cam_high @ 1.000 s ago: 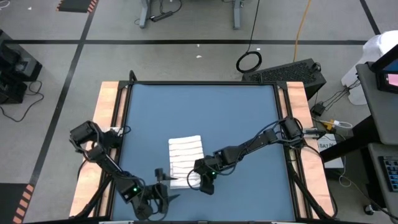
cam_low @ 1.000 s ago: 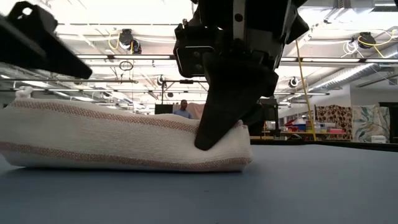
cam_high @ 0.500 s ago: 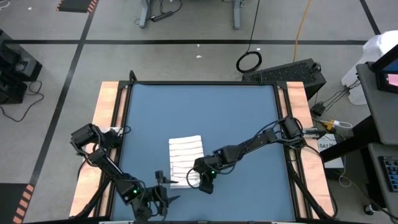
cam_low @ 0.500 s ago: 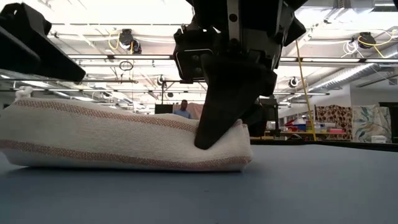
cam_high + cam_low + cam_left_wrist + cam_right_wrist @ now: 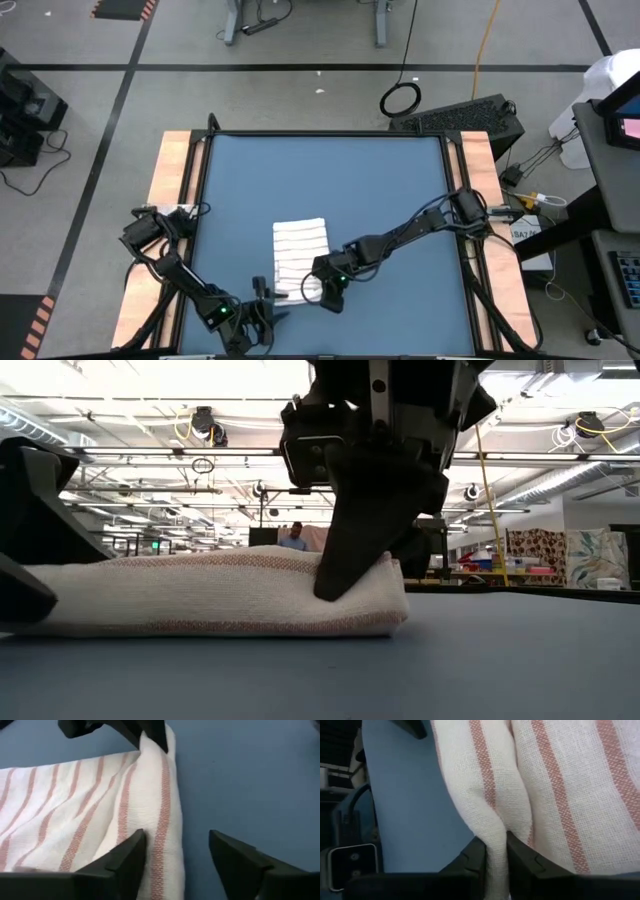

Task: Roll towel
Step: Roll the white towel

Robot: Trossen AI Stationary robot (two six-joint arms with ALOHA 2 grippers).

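Note:
The towel (image 5: 298, 250) is white with reddish stripes and lies on the blue table, its near edge turned over into a thick fold (image 5: 220, 595). My right gripper (image 5: 322, 292) is shut on the right end of that fold. My left gripper (image 5: 262, 298) is open at the fold's left end. In the left wrist view, the fold (image 5: 160, 820) runs between its fingers. My right gripper (image 5: 145, 730) shows at the far end of the fold in that view. My left gripper stands astride the left end of the fold. One finger (image 5: 125, 865) lies against the cloth on the fold's inner side, and the other (image 5: 240, 865) stands over bare table. I cannot tell whether it presses the cloth. My right gripper pinches a raised ridge of cloth (image 5: 495, 840) at the right end of the fold between its two fingers, in several layers. The fingers (image 5: 340, 560) come from above, pointing down. The towel lies on the table.
Bare blue tabletop (image 5: 380, 190) stretches to the far side and to the right of the towel. Wooden rails (image 5: 170, 190) border the table on the left and right. The room behind shows in the low view.
My left gripper has come down and moved toward the towel's left end, and in the low view it now stands in front of that end. The fold's left end sits lower than before. My right gripper has stayed shut on the right end.

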